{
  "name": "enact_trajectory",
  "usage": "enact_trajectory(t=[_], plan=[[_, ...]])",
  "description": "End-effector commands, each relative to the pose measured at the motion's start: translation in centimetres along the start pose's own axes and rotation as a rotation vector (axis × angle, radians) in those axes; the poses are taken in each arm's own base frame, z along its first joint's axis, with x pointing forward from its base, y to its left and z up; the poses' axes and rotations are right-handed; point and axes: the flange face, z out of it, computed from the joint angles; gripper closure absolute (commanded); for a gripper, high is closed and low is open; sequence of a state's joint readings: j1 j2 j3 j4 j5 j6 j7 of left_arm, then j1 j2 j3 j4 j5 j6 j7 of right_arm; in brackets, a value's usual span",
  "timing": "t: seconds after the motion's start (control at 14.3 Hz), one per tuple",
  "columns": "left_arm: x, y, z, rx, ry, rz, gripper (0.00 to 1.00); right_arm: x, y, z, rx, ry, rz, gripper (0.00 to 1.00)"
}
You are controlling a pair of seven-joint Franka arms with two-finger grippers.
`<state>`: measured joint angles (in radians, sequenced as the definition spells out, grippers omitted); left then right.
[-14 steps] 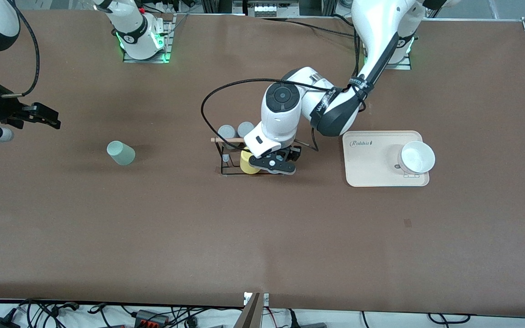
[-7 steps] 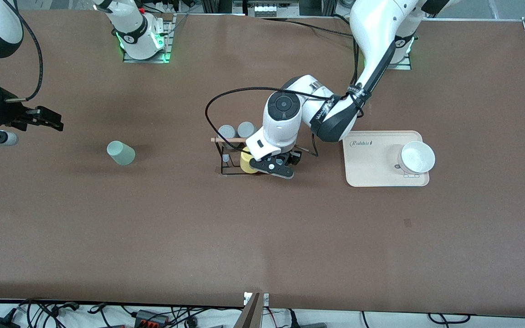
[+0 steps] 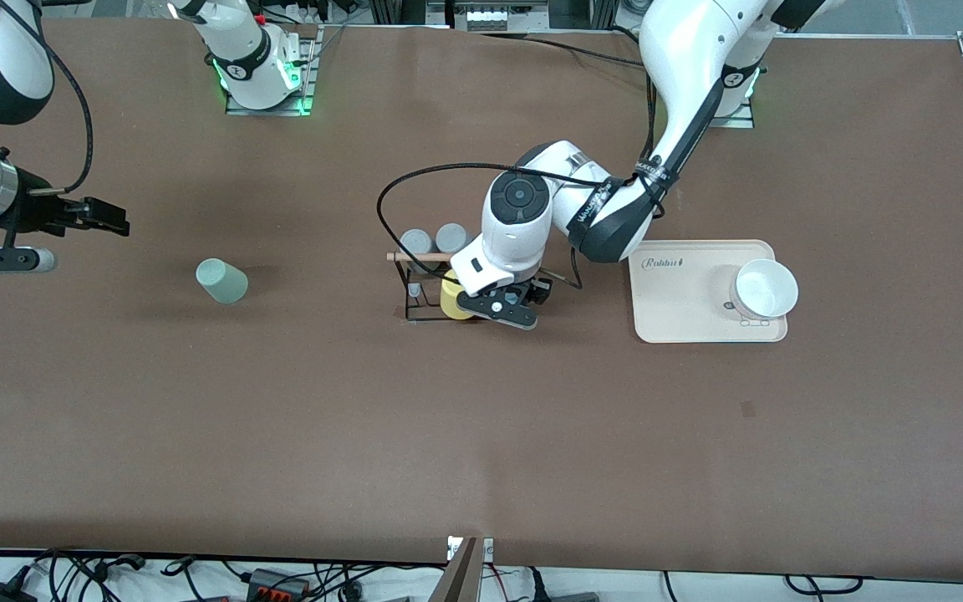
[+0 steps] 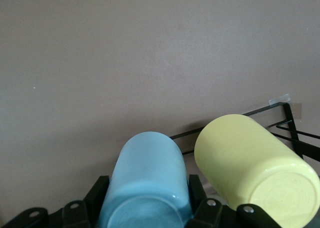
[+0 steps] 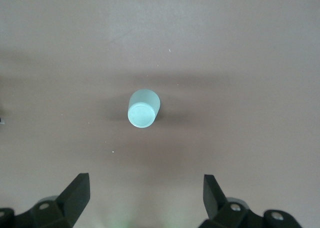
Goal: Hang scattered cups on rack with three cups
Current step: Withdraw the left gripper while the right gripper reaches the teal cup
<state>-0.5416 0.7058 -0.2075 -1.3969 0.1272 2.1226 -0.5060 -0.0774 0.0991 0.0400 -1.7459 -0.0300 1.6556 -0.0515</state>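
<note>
The left gripper [image 3: 505,303] is down at the rack [image 3: 425,288], its fingers [image 4: 196,192] pinching the blue cup [image 4: 147,183], right beside the one yellow cup [image 4: 255,164] on the rack. Two grey cups [image 3: 433,239] sit on the rack too. The green cup [image 3: 221,280] stands alone on the table toward the right arm's end, apart from the right gripper [image 3: 101,219], which hangs spread wide. One cream tray [image 3: 682,305] holds one white bowl [image 3: 764,288].

Front camera's high, facing my bases. My left wrist view sits close on the blue cup [image 4: 147,180]; my right looks down from higher on the mint cup [image 5: 143,108] [image 3: 221,280], shared with front.
</note>
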Motion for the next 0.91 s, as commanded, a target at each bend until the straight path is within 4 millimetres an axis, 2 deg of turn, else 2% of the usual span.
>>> enact_trajectory(t=[0.0,0.28,0.42,0.56,0.63,0.84], plan=[[0.0,-0.1,-0.3,0.012,0.021,0.025,0.00,1.2,-0.7,1.5,0.021,-0.023,-0.008,0.00],[0.4,-0.7,-1.4,0.011,0.028,0.015,0.00,2.4,-1.3,3.8,0.069,-0.056,-0.005,0.00],[0.5,-1.2,-3.3,0.010,0.044,0.005,0.00,3.0,-1.3,4.9,0.072,-0.066,-0.004,0.00],[0.7,-2.3,-6.5,0.016,0.052,-0.028,0.00,3.3,-1.4,5.4,0.070,-0.070,-0.006,0.00],[0.6,-3.2,-8.9,0.019,0.061,-0.051,0.00,3.4,-1.7,5.6,0.069,-0.071,-0.010,0.00],[1.2,-9.0,-14.4,0.039,0.046,-0.137,0.00,4.5,-1.7,7.9,0.069,-0.090,-0.011,0.00]])
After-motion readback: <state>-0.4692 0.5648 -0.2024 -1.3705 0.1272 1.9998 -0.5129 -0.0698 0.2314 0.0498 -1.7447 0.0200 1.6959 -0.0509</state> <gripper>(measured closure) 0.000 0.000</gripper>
